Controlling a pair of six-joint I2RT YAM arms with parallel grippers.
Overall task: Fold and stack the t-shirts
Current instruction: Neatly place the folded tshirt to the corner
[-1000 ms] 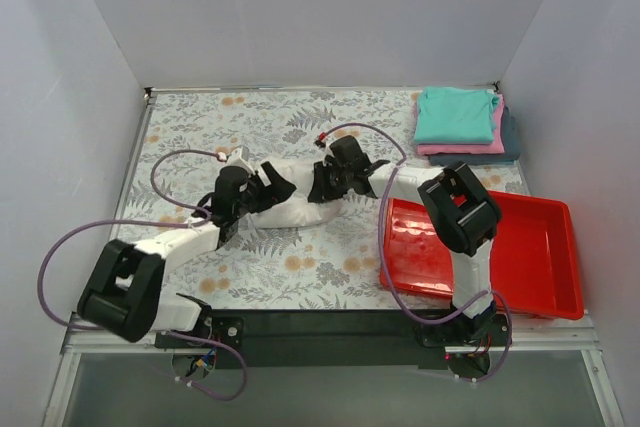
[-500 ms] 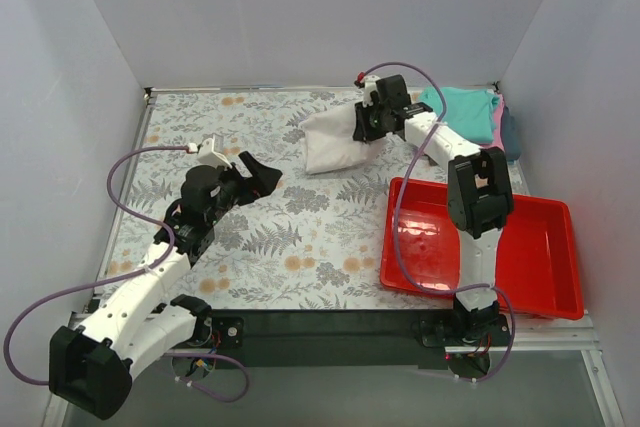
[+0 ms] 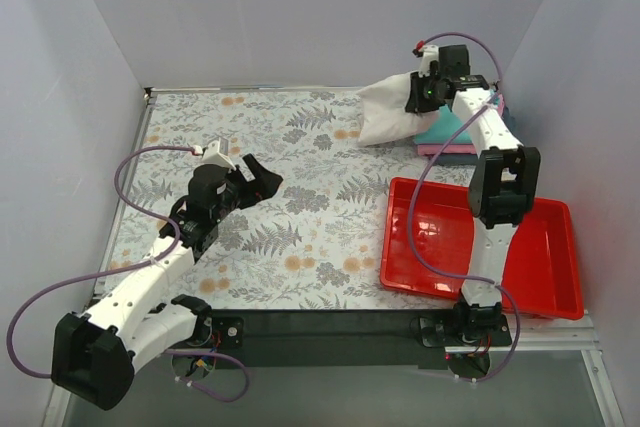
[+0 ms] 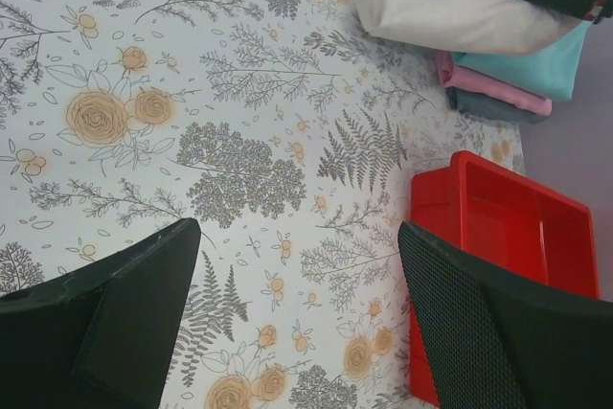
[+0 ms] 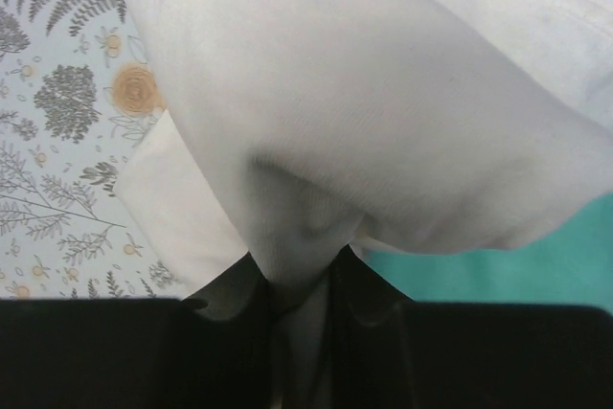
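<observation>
White soft cloth t-shirt (image 3: 385, 117), folded into a bundle, hangs from the right gripper (image 3: 425, 97). From above, it sits past the far side of the red plastic tray (image 3: 545, 247), partly over the pile of folded t-shirts (image 3: 452, 133) that lies there. The left gripper (image 3: 255, 179) is well away from the tray, over the flowery table (image 3: 300, 247). In the left wrist view, its black fingers (image 4: 124, 323) stand wide apart with nothing between them but table. Beyond the tray lie the teal t-shirt (image 4: 536, 64), the pink t-shirt (image 4: 488, 88) and the dark blue-grey t-shirt (image 4: 488, 108). In the right wrist view, the right jaws are almost shut, pinching the white cloth, with teal below. I think the step is stacking. Next, the white one needs to go down flat on the teal one, edges lined up, before the jaws let go.
</observation>
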